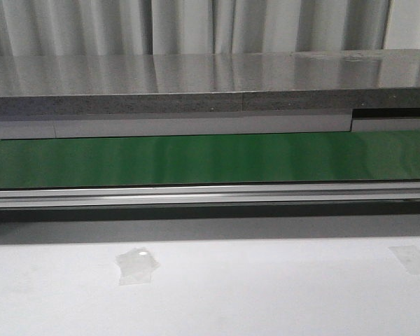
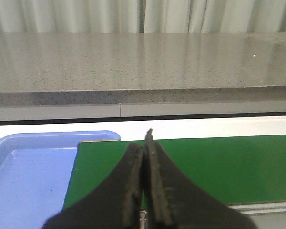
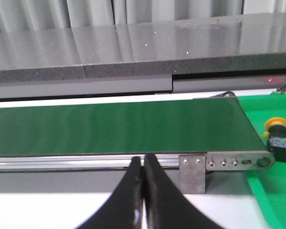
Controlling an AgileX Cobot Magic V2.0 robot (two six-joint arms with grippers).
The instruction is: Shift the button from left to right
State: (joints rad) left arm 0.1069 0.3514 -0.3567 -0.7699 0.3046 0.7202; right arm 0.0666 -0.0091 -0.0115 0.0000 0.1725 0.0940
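The button (image 3: 279, 136), a yellow cap on a black cube body, lies on a green tray (image 3: 271, 186) just past the right end of the green belt (image 3: 114, 126). It shows only in the right wrist view. My right gripper (image 3: 143, 161) is shut and empty, in front of the belt's metal rail, well left of the button. My left gripper (image 2: 144, 143) is shut and empty over the left end of the belt (image 2: 205, 167), beside a blue tray (image 2: 28, 176) that holds nothing. Neither gripper shows in the front view, where the belt (image 1: 210, 159) is bare.
A grey stone counter (image 1: 196, 84) runs behind the belt, with curtains behind it. An aluminium rail (image 1: 210, 194) edges the belt's near side. A metal bracket (image 3: 192, 172) sits at its right end. Tape patches (image 1: 136, 266) lie on the white table.
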